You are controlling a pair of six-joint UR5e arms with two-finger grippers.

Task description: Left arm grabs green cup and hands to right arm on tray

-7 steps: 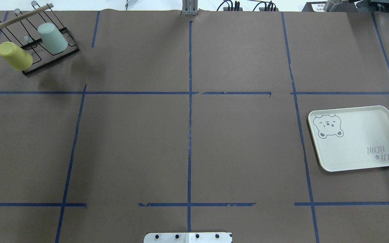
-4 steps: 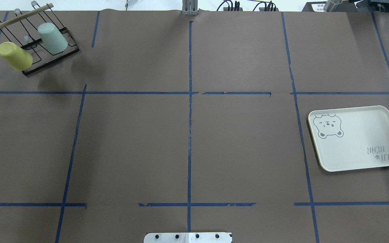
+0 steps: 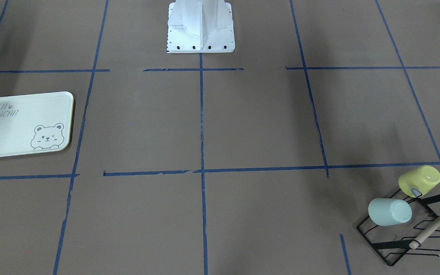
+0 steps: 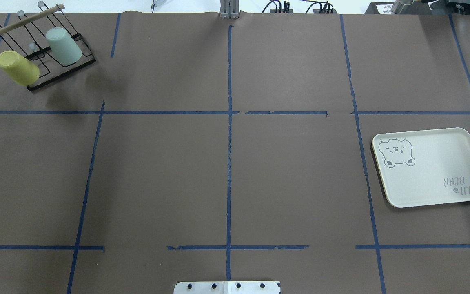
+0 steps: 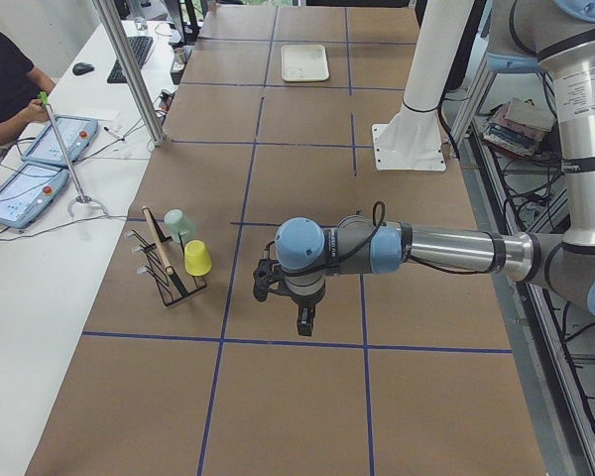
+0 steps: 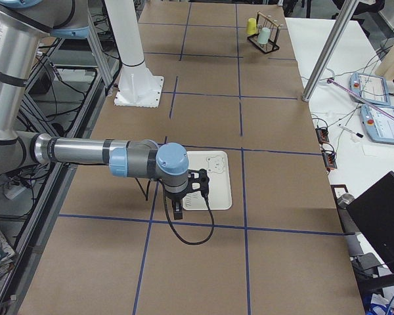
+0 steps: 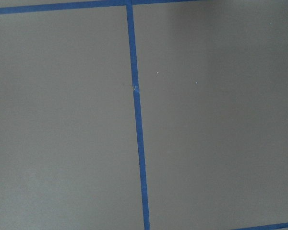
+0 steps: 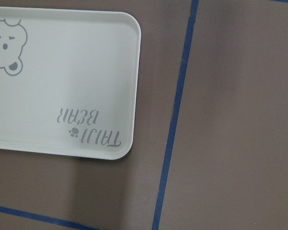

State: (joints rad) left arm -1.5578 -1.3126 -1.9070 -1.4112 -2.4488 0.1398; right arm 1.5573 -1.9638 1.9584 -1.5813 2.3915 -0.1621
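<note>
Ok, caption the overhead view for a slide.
Pale mint-green plastic cup and yellow-green cup on black wire rack; cream bear-print tray far right.

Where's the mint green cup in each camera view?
Front-facing: green cup lower right, on the wire rack.
Overhead: green cup upper left.
Exterior left: green cup left of centre.
Exterior right: green cup top, right of centre.
Left wrist: not in view.
Right wrist: not in view.
Shared landmark: the yellow-green cup beside it on the rack.

The left arm (image 5: 446, 250) reaches out level, left gripper (image 5: 304, 323) pointing straight down. The right arm (image 6: 79, 151) is posed alike, right gripper (image 6: 177, 211) downward. Both grippers are open.
</note>
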